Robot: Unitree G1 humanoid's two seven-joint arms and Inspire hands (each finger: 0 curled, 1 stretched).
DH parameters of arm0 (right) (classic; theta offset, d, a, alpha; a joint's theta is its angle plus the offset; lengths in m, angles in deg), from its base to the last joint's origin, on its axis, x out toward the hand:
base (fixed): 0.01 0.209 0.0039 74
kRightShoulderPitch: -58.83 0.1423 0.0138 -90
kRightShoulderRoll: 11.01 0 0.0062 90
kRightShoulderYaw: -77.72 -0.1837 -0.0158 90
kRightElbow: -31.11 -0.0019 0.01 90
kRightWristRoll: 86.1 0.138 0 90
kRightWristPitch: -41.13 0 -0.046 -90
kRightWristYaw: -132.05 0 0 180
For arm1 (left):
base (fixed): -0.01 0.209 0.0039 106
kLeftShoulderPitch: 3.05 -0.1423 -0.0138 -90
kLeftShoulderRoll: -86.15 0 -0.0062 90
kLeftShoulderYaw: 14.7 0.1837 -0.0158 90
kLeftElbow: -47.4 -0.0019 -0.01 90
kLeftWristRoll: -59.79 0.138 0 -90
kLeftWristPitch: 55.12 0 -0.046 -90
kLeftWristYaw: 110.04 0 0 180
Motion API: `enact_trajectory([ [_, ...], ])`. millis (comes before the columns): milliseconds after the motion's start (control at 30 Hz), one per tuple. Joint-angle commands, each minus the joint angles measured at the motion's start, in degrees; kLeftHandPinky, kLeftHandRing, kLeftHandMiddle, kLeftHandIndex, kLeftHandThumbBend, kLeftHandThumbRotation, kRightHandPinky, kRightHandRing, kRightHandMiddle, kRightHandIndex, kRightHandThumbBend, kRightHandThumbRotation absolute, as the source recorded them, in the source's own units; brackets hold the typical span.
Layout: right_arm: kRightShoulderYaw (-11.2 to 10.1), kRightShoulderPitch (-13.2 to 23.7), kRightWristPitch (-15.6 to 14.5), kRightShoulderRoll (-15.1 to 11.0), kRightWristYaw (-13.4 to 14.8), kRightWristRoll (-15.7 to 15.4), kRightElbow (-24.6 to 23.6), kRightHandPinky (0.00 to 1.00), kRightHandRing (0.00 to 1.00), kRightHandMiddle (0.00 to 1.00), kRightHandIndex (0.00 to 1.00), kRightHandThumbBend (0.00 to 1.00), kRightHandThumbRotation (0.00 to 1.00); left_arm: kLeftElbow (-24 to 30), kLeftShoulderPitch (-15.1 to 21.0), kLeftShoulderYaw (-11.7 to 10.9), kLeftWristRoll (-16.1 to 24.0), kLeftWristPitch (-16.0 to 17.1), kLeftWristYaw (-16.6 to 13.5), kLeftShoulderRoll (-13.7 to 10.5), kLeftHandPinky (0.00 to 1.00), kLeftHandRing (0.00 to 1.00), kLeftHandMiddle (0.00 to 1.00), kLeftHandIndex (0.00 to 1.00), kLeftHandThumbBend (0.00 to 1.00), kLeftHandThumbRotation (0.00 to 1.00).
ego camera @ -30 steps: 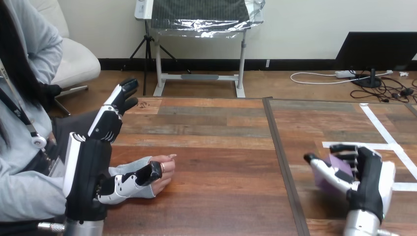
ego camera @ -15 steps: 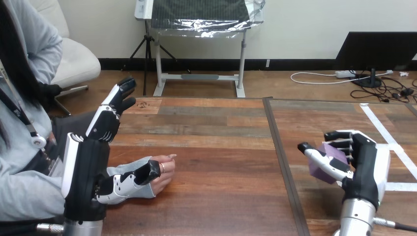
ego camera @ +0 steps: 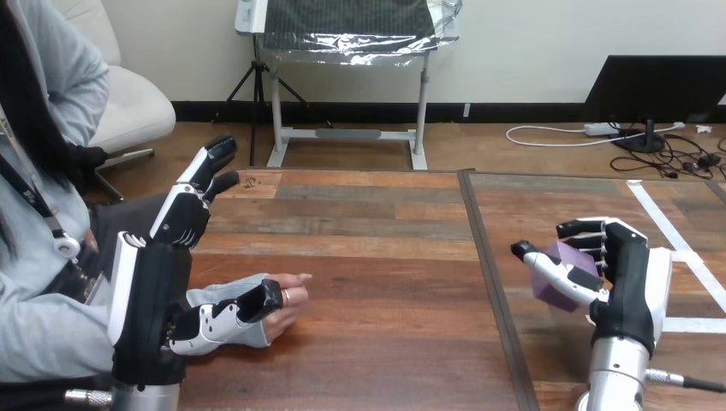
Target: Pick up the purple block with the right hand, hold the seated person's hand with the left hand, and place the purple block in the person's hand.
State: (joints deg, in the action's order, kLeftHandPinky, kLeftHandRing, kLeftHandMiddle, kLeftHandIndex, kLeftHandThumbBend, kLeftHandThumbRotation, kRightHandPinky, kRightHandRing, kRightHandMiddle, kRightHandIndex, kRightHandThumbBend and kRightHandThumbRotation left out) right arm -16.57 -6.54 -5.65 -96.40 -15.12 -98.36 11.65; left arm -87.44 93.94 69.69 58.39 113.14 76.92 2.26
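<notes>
My right hand (ego camera: 632, 276) is shut on the purple block (ego camera: 560, 281), thumb in front and fingers curled over its top, holding it above the right part of the table. At the left, the person's hand (ego camera: 288, 303) rests on the wooden table (ego camera: 377, 257), fingers loosely curled. My left hand (ego camera: 154, 287) stands just left of it with its fingers (ego camera: 199, 190) straight and pointing away from me. Its thumb (ego camera: 229, 315) lies across the person's wrist on the near side. No finger is curled round the wrist.
A dark seam (ego camera: 488, 265) splits the table into left and right parts. White tape lines (ego camera: 663, 224) mark the right part near my right hand. The person's sleeve (ego camera: 43, 330) lies along the left edge.
My right hand has lifted the purple block off the table and carried it a little left. My left hand has hardly moved. The person's fingers have shifted slightly.
</notes>
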Motion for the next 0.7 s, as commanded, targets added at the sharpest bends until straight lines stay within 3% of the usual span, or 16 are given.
enact_trajectory([
  [0, -0.16, 6.14, 2.38, -0.2, -1.22, 0.54, -0.77, 0.31, 0.35, 0.41, 0.46, 0.85, 0.0, 0.82, 2.28, -1.19, 1.9, -0.17, -1.02, 0.34, 0.83, 0.9, 0.91, 0.87, 1.0, 0.63],
  [200, -0.04, 6.61, 2.18, -0.21, -1.34, 0.34, -0.99, 0.31, 0.35, 0.41, 0.46, 0.86, 0.0, 1.29, 1.99, -2.28, 4.48, -0.83, -2.53, 0.18, 0.83, 0.9, 0.91, 0.87, 1.0, 0.64],
  [267, -0.09, 6.83, 2.27, -0.21, -2.11, 0.56, -1.05, 0.31, 0.35, 0.41, 0.45, 0.85, 0.0, 1.4, 2.06, -3.26, 6.95, -1.15, -3.35, -0.37, 0.83, 0.9, 0.91, 0.88, 1.0, 0.65],
  [467, -0.66, 7.44, 1.69, 0.18, -4.63, 1.96, -1.19, 0.32, 0.36, 0.42, 0.46, 0.84, 0.0, 4.35, 0.69, -5.41, 14.26, -5.75, -7.02, -1.55, 0.86, 0.92, 0.92, 0.9, 1.0, 0.65],
  [667, -0.27, 7.79, 1.68, 0.34, -4.66, 1.62, -1.65, 0.31, 0.36, 0.42, 0.46, 0.84, 0.0, 8.65, -1.1, -6.71, 21.98, -11.18, -11.52, -2.82, 0.88, 0.94, 0.93, 0.91, 1.0, 0.64],
])
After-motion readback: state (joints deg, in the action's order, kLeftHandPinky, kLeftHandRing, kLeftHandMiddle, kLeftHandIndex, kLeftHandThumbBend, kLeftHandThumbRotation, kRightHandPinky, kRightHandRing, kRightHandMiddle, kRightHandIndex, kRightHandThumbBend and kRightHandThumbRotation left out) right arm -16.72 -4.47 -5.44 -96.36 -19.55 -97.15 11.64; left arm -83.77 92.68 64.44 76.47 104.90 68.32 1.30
